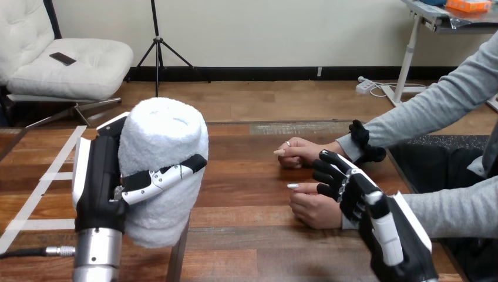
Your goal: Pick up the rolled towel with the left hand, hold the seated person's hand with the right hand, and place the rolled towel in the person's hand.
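Observation:
My left hand [98, 188] holds the rolled white towel [164, 167] upright above the table's left part, its thumb and fingers curled round the roll. The person's two hands rest on the table at the right. The farther hand [299, 151] is loosely closed with a finger pointing left. The nearer hand [314, 207] is loosely closed, palm down. My right hand [376, 217] comes in from the lower right, its fingers [333, 176] loosely bent over that nearer hand. I cannot tell whether they touch it; nothing is curled round it.
The wooden table [252, 235] runs across the view, with white tape strips [41, 188] at its left. The person's grey sleeves [434, 106] reach in from the right edge.

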Available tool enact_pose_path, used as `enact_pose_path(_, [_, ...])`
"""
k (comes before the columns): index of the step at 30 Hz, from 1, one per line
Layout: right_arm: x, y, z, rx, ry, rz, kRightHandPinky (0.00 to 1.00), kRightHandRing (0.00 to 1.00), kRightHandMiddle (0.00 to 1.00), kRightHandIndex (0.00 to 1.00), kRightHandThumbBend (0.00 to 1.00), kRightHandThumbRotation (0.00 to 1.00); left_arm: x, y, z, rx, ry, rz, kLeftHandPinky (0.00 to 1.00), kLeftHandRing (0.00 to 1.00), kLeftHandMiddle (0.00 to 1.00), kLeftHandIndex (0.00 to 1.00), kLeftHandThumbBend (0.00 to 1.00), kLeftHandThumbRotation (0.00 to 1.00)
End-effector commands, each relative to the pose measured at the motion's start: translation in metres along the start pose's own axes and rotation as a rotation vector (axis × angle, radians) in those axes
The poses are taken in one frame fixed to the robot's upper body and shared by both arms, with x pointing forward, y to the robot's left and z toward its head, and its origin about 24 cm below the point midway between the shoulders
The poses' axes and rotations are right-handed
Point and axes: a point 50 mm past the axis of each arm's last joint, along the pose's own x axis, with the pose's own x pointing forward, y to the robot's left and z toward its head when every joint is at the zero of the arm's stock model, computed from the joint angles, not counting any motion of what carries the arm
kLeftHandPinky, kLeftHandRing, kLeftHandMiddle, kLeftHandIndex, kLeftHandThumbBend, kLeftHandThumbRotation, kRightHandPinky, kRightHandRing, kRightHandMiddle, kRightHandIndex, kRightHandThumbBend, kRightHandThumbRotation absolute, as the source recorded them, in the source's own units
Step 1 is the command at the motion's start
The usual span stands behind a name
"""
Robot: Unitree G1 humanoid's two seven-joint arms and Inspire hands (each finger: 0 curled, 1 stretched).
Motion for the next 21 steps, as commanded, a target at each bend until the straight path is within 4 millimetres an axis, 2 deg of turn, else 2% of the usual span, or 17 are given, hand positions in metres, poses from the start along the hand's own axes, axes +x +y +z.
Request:
enact_pose_path(1, [0.022, -0.016, 0.015, -0.094, -0.081, 0.001, 0.85, 0.87, 0.88, 0.88, 0.91, 1.0, 0.008, -0.001, 0.024, -0.055, -0.125, 0.023, 0.28, 0.32, 0.38, 0.41, 0.63, 0.0])
enact_pose_path(8, [0.033, -0.032, 0.017, -0.219, -0.093, 0.019, 0.83, 0.86, 0.88, 0.87, 0.9, 1.0, 0.005, -0.003, 0.027, -0.063, -0.134, 0.015, 0.29, 0.33, 0.39, 0.41, 0.61, 0.0])
enact_pose_path(21, [0.051, -0.059, 0.023, -0.395, -0.077, 0.07, 0.83, 0.87, 0.87, 0.86, 0.76, 1.0, 0.005, -0.004, 0.027, -0.071, -0.134, -0.012, 0.28, 0.32, 0.38, 0.39, 0.6, 0.0])
